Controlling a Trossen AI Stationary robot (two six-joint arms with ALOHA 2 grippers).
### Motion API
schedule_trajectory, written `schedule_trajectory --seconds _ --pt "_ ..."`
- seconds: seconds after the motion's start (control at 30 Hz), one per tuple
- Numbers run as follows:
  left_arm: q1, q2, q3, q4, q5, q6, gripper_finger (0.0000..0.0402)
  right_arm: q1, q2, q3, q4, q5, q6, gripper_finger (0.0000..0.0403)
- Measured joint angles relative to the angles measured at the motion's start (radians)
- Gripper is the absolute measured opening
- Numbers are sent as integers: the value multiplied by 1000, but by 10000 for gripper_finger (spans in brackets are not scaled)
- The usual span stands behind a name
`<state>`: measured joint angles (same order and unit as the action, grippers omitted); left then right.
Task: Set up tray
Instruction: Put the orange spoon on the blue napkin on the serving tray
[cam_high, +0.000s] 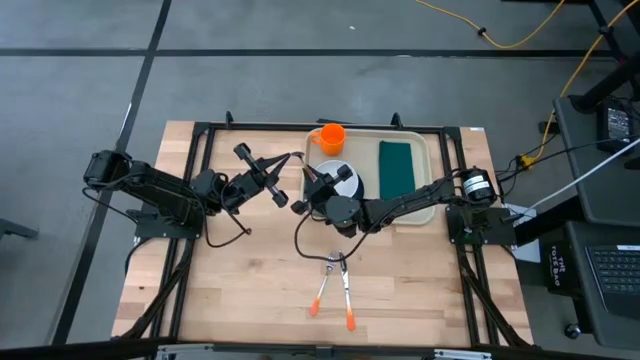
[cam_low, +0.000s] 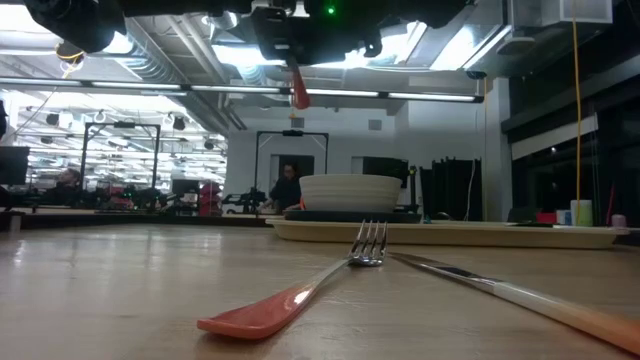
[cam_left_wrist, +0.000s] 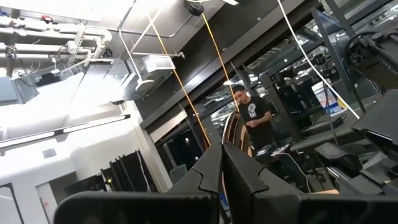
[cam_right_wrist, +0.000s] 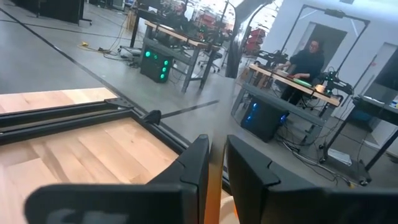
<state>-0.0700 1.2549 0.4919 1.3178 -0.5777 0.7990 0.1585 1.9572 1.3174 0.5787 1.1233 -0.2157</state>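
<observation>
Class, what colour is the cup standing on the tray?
Orange; the cup on the tray shows best in the high view.

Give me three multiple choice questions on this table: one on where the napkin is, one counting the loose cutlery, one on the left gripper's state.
1. Where does the green napkin lie?
A. on the tray
B. on bare table
C. in the bowl

2. How many utensils lie on the table outside the tray?
A. one
B. two
C. four

3. The left gripper is:
A. wide open
B. shut, holding a spoon
C. holding the cup

Answers:
1 A: the napkin lies within the tray rim.
2 B: only a fork and a knife.
3 B: the left gripper fingers meet around a spoon.
</observation>
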Motion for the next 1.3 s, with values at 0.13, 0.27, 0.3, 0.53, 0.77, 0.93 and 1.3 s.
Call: schedule_trajectory --seconds 0.13,0.27,0.3,0.53,0.77,0.93,1.3 --pt "0 0 0 0 0 0 2 0 0 0 7 0 -1 61" --pt "0 0 0 -1 0 0 2 0 0 0 27 0 -7 61" --pt "0 0 0 -1 0 0 2 0 0 0 31 0 -10 61" --pt "0 0 0 -5 0 0 2 0 0 0 32 -1 -14 51" --pt "-1 -1 0 -12 38 0 2 0 0 0 33 -44 -5 9" --pt "-1 -1 0 -12 39 0 2 0 0 0 33 -49 0 7" --pt "-31 -1 0 -13 46 0 2 10 0 1 37 -54 0 2"
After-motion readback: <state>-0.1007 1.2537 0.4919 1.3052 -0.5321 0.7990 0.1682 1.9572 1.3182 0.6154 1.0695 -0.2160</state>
